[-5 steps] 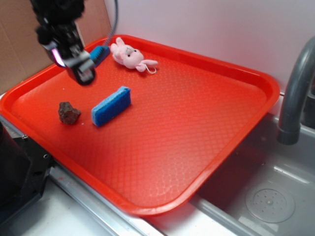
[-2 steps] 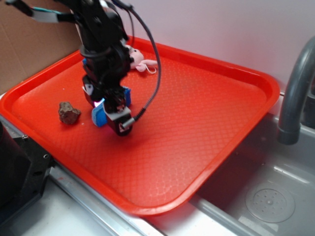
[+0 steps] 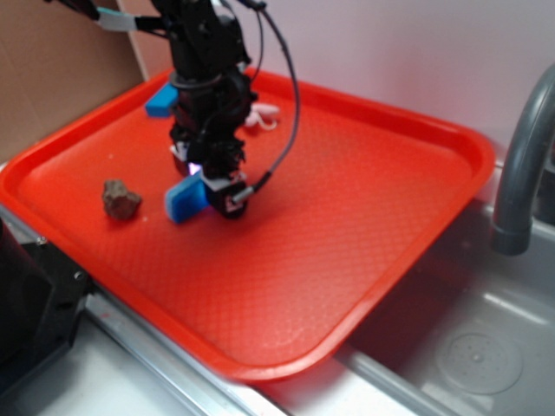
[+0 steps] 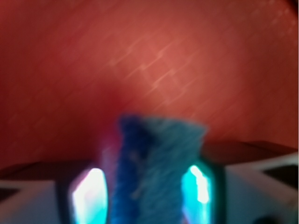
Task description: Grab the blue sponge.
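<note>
Arm lowered onto blue sponge (image 3: 185, 199) | jaws straddling it | tray (image 3: 364, 217)

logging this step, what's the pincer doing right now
Pincer: down on the red tray, the thick rectangular blue sponge sits between its fingers; whether they are clamped shut cannot be told.

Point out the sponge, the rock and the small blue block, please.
sponge (image 3: 182, 201): exterior view, its exposed left end.
rock (image 3: 120, 198): exterior view, its middle.
small blue block (image 3: 160, 103): exterior view, its top face.
</note>
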Controlling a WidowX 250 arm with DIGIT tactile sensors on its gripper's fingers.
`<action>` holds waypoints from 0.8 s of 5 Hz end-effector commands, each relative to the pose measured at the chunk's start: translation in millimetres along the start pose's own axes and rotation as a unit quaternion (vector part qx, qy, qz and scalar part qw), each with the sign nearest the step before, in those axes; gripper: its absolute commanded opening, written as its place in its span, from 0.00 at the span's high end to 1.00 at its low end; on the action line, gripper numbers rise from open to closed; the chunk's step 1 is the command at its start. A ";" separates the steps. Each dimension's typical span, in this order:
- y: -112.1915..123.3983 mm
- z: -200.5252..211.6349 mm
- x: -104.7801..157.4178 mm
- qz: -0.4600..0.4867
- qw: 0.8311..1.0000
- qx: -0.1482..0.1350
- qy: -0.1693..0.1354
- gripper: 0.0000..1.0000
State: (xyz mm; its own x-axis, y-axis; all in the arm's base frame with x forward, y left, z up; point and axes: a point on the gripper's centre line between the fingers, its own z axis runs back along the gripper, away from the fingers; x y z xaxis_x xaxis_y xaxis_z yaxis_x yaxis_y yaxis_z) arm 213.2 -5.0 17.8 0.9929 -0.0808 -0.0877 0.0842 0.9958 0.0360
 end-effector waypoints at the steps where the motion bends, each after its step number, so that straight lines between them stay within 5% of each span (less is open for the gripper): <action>1: 22.5 99.2 -11.0 0.069 0.997 -0.033 -0.017 1.00; 3: 13.9 196.0 -21.8 0.110 0.991 -0.020 -0.079 1.00; 4: 18.4 189.6 7.5 0.163 0.984 0.007 -0.077 1.00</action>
State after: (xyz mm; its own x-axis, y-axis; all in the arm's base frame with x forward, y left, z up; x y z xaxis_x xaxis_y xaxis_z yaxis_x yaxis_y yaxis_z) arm 236.8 9.8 190.5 0.9718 0.2346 0.0226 -0.2356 0.9697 0.0653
